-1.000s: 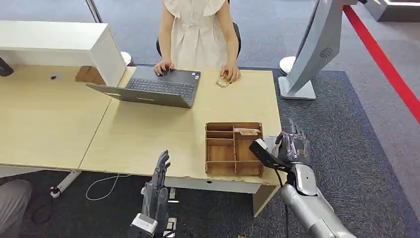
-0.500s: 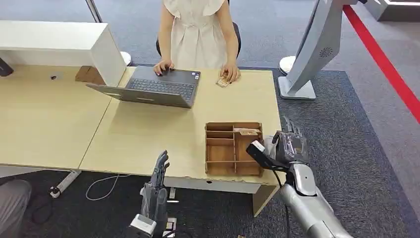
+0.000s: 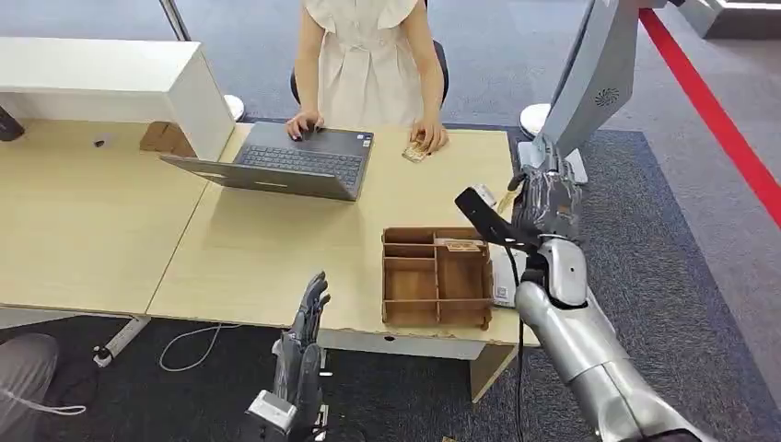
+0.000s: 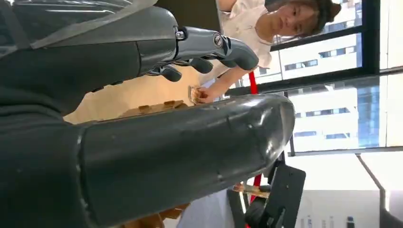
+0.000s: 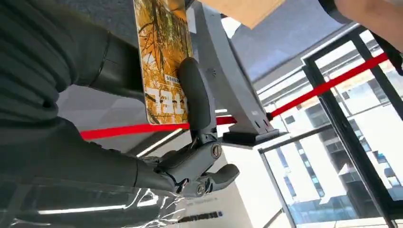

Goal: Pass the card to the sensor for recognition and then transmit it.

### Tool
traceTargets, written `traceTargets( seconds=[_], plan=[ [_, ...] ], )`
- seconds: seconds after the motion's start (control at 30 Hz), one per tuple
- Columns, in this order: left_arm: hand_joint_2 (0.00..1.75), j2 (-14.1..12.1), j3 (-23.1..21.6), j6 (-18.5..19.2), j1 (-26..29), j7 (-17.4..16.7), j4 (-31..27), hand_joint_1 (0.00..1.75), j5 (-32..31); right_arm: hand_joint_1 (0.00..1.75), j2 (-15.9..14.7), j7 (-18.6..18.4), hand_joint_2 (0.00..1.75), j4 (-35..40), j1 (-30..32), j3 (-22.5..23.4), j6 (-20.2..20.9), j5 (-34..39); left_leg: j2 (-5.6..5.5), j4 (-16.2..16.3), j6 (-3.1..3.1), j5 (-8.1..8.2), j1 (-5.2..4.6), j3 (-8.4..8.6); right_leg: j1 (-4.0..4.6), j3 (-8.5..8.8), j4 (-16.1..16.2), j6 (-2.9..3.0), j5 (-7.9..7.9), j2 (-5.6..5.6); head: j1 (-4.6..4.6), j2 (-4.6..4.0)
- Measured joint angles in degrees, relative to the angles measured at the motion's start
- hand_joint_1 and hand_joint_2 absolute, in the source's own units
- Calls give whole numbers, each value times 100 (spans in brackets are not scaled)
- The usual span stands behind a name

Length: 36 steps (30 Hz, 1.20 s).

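Right hand [image 3: 545,198] grips the card [image 5: 161,61], thumb and a finger pinching it, raised above the desk's [image 3: 276,249] right edge beyond the wooden tray [image 3: 435,276]. We note the left hand [image 3: 304,336] empty, fingers extended, below the desk's near edge.

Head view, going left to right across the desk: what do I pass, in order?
White box → laptop → wooden organizer tray → right robot hand holding the card → grey stand on the carpet.
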<state>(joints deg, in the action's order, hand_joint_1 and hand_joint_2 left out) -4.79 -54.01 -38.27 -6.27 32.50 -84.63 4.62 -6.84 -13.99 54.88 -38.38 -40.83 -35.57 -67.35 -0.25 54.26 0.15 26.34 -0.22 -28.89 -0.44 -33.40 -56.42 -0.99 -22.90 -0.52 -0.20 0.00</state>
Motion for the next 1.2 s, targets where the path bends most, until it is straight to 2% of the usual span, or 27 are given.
traceTargets(
  seconds=[0.07,0.1,0.2,0.37,0.6,0.83,1.2],
  plan=[
    [0,-2,-144,30,-130,59,55,0,176,175,-48,-226,175,91,-175,-137,549,-290,2,0,0,0,-1,-5,-1,-6,0,0,0,0,0,0],
    [0,-4,-209,35,-184,76,76,0,231,175,-72,-266,175,135,-261,-179,692,-314,2,0,0,0,-2,-4,-1,-5,1,0,0,0,0,0],
    [0,-2,-365,87,-319,76,151,0,314,175,-107,-299,175,231,-478,-323,969,-371,1,0,0,-1,-2,-4,-1,-5,1,0,0,0,0,0],
    [0,4,-666,430,-540,76,245,0,404,175,-46,-297,175,179,-844,-640,1955,-653,-1,0,0,-1,-1,-6,0,-6,-2,0,1,-1,-2,0],
    [0,15,-925,597,-717,74,313,0,417,175,138,-279,175,-86,-1290,-1064,2532,-843,-2,0,-1,-1,1,-10,2,-7,-3,0,0,0,-2,0],
    [0,77,-1088,774,-847,66,437,0,395,175,499,-303,175,-678,-1709,-1381,2650,-893,-4,0,-1,-1,2,-10,2,-8,-2,0,0,2,-2,0],
    [0,173,-1211,955,-963,116,684,0,389,175,577,-410,175,-1196,-2052,-1508,2786,-893,-2,0,0,-1,1,-9,0,-8,0,0,0,1,0,0]
  ],
)
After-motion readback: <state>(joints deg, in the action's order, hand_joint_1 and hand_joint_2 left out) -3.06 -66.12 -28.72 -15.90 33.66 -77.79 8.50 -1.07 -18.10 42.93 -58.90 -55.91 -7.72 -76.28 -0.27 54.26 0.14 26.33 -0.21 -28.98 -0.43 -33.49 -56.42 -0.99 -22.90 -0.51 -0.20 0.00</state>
